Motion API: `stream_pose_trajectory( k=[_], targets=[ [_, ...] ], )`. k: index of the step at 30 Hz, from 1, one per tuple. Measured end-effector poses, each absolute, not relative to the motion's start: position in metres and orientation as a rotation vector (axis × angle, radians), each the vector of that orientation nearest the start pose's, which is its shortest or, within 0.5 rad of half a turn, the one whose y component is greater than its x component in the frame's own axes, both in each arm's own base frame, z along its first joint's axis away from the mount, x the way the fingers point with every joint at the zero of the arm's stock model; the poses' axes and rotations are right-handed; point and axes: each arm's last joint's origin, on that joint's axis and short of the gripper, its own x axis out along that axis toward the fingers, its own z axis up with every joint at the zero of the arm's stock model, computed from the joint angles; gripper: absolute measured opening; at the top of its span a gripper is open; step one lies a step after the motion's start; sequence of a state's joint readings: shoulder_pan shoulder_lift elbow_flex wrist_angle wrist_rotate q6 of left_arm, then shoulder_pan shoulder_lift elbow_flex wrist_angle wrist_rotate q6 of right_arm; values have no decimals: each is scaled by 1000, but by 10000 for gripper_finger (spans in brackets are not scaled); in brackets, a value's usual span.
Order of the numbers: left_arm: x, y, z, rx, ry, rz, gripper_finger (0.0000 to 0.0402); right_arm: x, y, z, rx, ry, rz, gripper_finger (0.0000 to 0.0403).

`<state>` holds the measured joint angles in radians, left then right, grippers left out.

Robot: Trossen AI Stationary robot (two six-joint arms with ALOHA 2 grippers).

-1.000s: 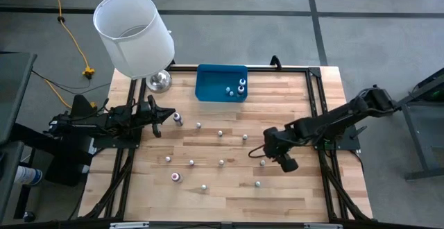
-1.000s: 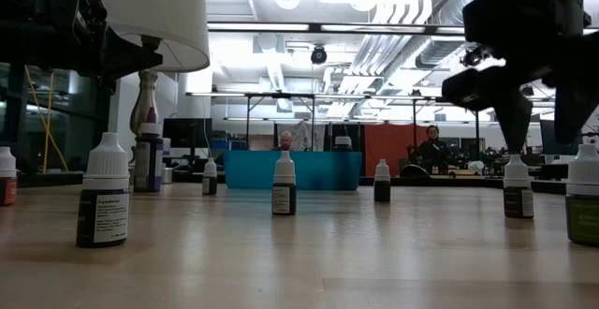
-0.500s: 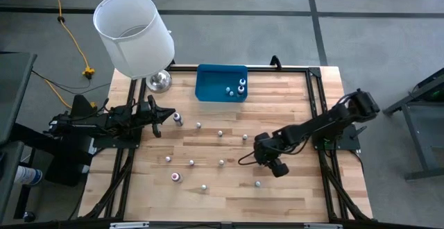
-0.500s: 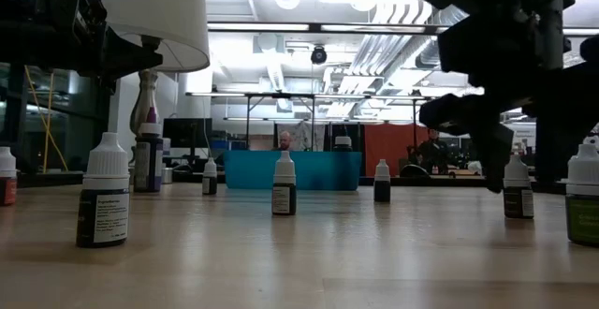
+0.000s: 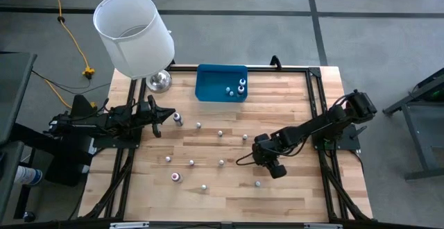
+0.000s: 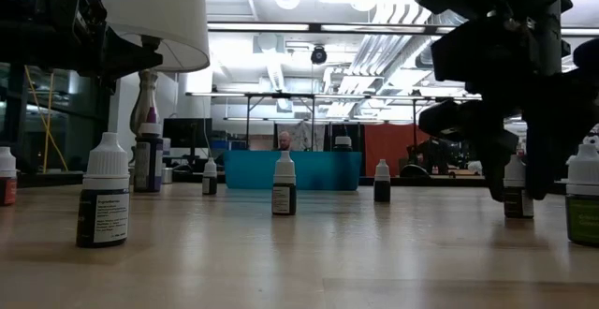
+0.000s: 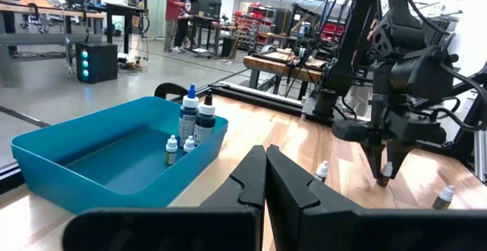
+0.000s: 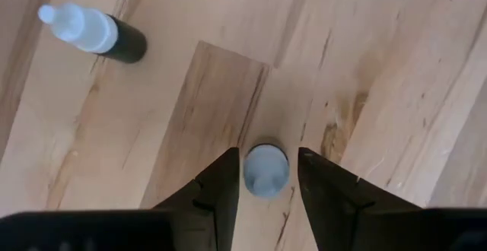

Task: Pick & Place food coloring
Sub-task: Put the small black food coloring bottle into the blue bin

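My right gripper [image 8: 265, 176] points steeply down over one food coloring bottle [image 8: 265, 169], which stands upright on the table. Its open fingers flank the white cap on either side with narrow gaps. The low view shows the same bottle [image 6: 517, 189] between the two dark fingers. In the high view this gripper [image 5: 263, 161] hides the bottle. Several other food coloring bottles [image 5: 221, 162] stand scattered on the wood. My left gripper [image 5: 165, 116] rests shut and level at the table's left side, near a dark bottle [image 5: 178, 119].
A blue bin [image 5: 208, 90] with a few bottles [image 5: 241, 85] stands at the far middle. A white-shaded lamp [image 5: 134, 35] on a metal base [image 5: 159, 81] stands at the far left. A bottle [image 5: 257, 184] stands just nearside of my right gripper, and a dark one [image 8: 99, 36] is close by.
My right gripper has moved toward the table's left and near edges and come down over the bottle, so that its fingers now straddle the cap. The fingers stand closer together than a second ago. The bottle has stayed in place.
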<state>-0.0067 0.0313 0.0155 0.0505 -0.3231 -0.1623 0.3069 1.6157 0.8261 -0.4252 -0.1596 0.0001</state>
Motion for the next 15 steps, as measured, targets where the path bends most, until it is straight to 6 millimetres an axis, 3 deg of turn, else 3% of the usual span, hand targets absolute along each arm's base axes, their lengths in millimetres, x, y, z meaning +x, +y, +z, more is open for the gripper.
stream_pose_trajectory(
  k=[9,15],
  targets=[
    [97,9,171,-167,-60,313,0,266,92,146,-69,1226,401,74],
    [97,9,171,-167,-61,313,0,274,93,157,-70,1197,374,75]
  ],
)
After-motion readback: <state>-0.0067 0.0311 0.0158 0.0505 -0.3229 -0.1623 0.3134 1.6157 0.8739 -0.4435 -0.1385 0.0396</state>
